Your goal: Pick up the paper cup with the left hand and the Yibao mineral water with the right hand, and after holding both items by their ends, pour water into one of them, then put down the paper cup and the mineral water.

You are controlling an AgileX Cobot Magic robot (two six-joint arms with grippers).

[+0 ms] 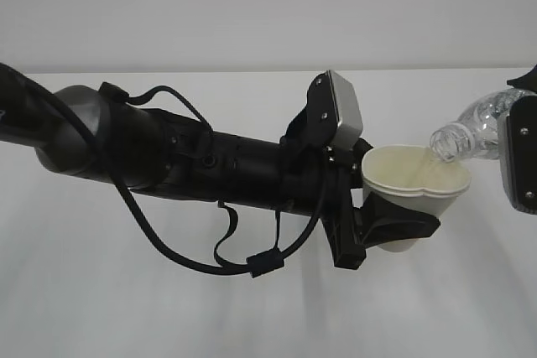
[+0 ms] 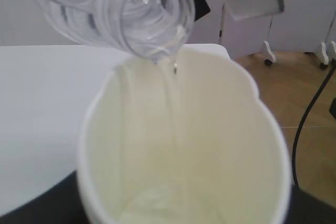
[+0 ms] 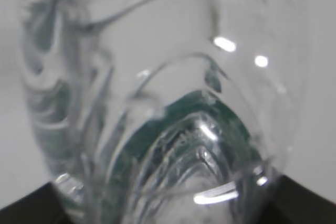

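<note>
My left gripper (image 1: pixel 394 228) is shut on the white paper cup (image 1: pixel 417 180) and holds it above the table, its rim squeezed out of round. The cup fills the left wrist view (image 2: pixel 226 145), cream inside, with water at the bottom. My right gripper (image 1: pixel 524 161), at the right edge, holds the clear Yibao mineral water bottle (image 1: pixel 478 127) tilted, its open mouth over the cup's rim. A thin stream of water (image 2: pixel 169 103) runs from the bottle mouth (image 2: pixel 152 14) into the cup. In the right wrist view the bottle (image 3: pixel 173 129) fills the picture, with its green label showing through.
The white table (image 1: pixel 252 316) lies below both arms. The left arm's black body and cables (image 1: pixel 193 165) stretch across the left half of the exterior view. In the left wrist view a wooden floor (image 2: pixel 304 98) and a stand's white feet show beyond the table edge.
</note>
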